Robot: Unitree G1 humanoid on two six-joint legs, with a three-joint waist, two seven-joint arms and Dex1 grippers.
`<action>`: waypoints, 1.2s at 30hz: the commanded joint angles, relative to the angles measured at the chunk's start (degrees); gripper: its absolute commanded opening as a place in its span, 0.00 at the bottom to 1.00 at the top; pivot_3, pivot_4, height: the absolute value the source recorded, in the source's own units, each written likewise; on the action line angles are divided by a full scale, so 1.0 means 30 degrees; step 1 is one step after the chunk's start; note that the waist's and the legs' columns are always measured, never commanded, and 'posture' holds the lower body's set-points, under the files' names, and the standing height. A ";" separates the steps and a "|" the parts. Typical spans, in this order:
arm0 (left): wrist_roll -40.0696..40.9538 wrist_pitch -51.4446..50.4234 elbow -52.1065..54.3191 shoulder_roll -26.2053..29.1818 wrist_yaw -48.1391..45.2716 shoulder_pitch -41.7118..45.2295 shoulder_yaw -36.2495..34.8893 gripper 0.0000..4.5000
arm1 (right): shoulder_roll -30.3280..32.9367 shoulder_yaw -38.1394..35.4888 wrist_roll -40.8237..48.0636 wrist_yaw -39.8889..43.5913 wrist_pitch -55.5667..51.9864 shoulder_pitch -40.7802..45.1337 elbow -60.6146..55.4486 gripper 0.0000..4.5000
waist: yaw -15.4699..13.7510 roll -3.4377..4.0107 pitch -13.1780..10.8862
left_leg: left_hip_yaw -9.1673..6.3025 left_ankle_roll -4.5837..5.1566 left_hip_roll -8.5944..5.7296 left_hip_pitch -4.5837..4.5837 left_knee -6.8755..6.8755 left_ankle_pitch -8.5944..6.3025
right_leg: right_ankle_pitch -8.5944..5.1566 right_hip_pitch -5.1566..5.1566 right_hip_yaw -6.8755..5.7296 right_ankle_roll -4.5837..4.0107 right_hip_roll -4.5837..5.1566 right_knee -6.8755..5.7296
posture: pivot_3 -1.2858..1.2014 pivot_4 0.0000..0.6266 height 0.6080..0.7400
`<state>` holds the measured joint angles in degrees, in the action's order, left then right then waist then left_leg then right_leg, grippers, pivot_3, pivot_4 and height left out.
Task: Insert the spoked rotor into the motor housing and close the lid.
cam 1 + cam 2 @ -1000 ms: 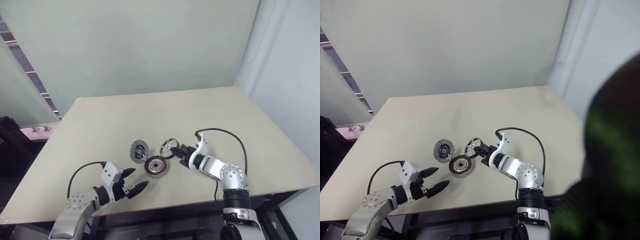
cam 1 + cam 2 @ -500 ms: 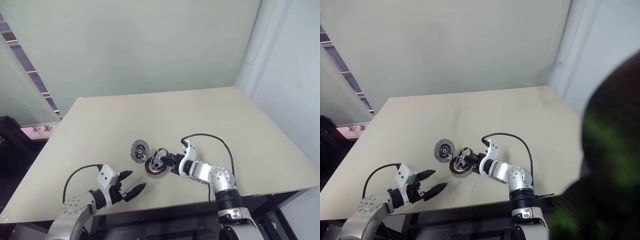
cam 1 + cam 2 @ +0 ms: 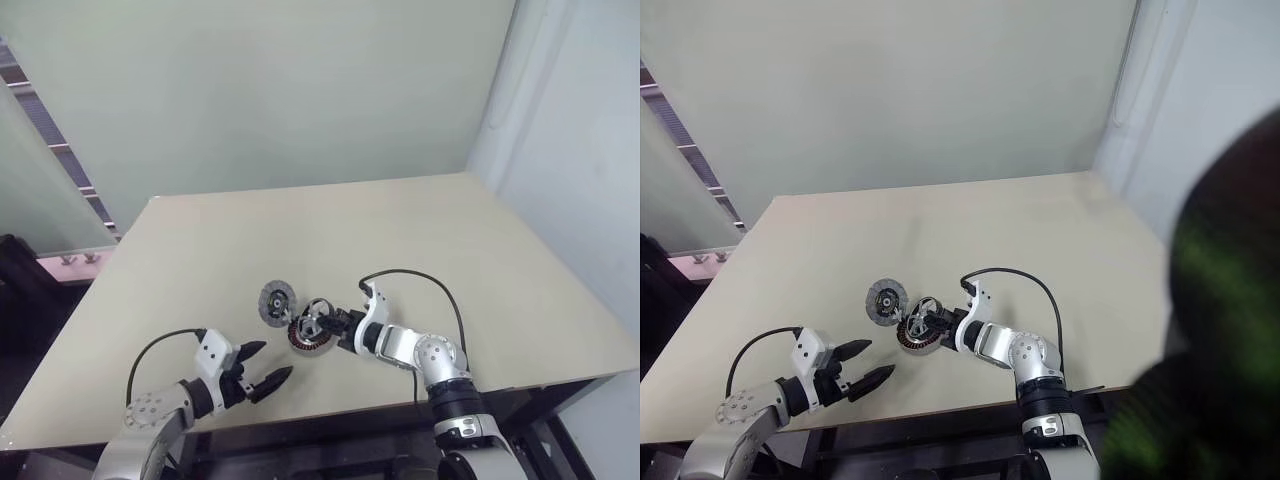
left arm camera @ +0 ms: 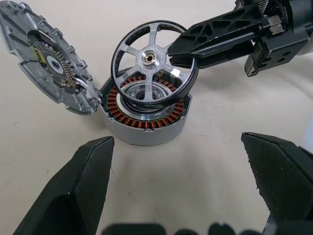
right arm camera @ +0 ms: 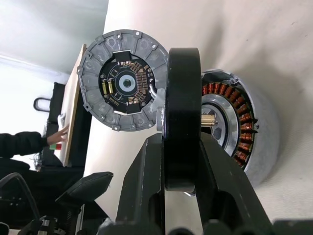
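The motor housing (image 4: 146, 128), a silver puck with copper windings, sits on the table near its front edge. Its grey lid (image 4: 49, 68), with a circuit board inside, stands swung open at the housing's left side. My right gripper (image 3: 334, 324) is shut on the rim of the spoked rotor (image 4: 154, 61), a black ring with silver spokes. It holds the rotor tilted just above the housing's opening, with the shaft near the dark centre. My left gripper (image 3: 276, 360) hovers open in front and to the left of the housing, with nothing between its fingers.
The beige table (image 3: 450, 230) stretches far behind and to both sides of the parts. Its front edge runs close behind my arms. A person's sleeve and hand (image 5: 29, 142) show beyond the table's left edge. A dark blurred blob (image 3: 1220, 300) covers the right eye view's right side.
My right gripper carried the rotor leftward, from beside the housing to just above its opening, then slowed. The left gripper stayed open in place.
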<state>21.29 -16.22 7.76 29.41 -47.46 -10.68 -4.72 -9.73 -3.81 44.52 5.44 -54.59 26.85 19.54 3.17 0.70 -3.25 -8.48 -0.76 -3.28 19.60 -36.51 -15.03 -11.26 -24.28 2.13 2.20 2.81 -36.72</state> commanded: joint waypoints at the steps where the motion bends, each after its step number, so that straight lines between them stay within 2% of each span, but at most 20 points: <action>1: 0.0167 0.0334 0.0447 0.0036 -0.0023 0.0292 -0.0147 1.00 | -0.3078 0.0184 0.0780 -0.0040 -0.0027 0.0878 -0.0617 0.10 | -0.0002 0.0000 0.0000 | -0.0002 0.0000 -0.0001 0.0000 0.0002 0.0000 | 0.0000 0.0000 0.0001 0.0000 0.0000 0.0000 | 0.52 0.00 1.00; 18: 0.0127 0.0387 0.0421 -0.0066 0.0023 0.0432 -0.0126 1.00 | -0.3016 0.1416 0.0323 -0.0611 0.0985 0.0702 0.0004 0.10 | -0.0002 -0.0001 0.0001 | -0.0003 0.0002 -0.0003 0.0001 0.0001 -0.0002 | 0.0000 0.0000 -0.0001 -0.0001 0.0000 0.0002 | 0.52 0.00 1.00; 27: 0.0040 0.0503 0.0414 -0.0191 0.0005 0.0391 0.0051 1.00 | -0.2040 0.2081 0.0276 -0.0780 0.0395 0.0568 -0.1778 0.79 | -0.0002 -0.0003 0.0001 | -0.0002 0.0002 -0.0002 0.0002 -0.0001 -0.0002 | 0.0001 -0.0001 0.0002 -0.0001 0.0000 0.0003 | 0.52 0.00 1.00; 36: 0.0037 0.0494 0.0174 -0.0225 -0.0035 0.0758 0.0328 1.00 | 0.0281 0.2508 0.0500 -0.0725 -0.3454 0.0504 -0.5454 0.79 | -0.0025 -0.0006 0.0002 | -0.0007 0.0002 -0.0002 0.0008 -0.0002 -0.0002 | 0.0000 -0.0003 -0.0002 -0.0001 0.0001 0.0004 | 0.52 0.00 1.00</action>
<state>21.20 -15.62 7.60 28.47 -47.48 -9.37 -3.36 -9.30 3.49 44.96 2.74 -62.82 26.80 7.18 3.10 0.69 -3.25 -8.50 -0.75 -3.28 19.62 -36.52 -15.04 -11.26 -24.29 2.13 2.20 2.82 -36.71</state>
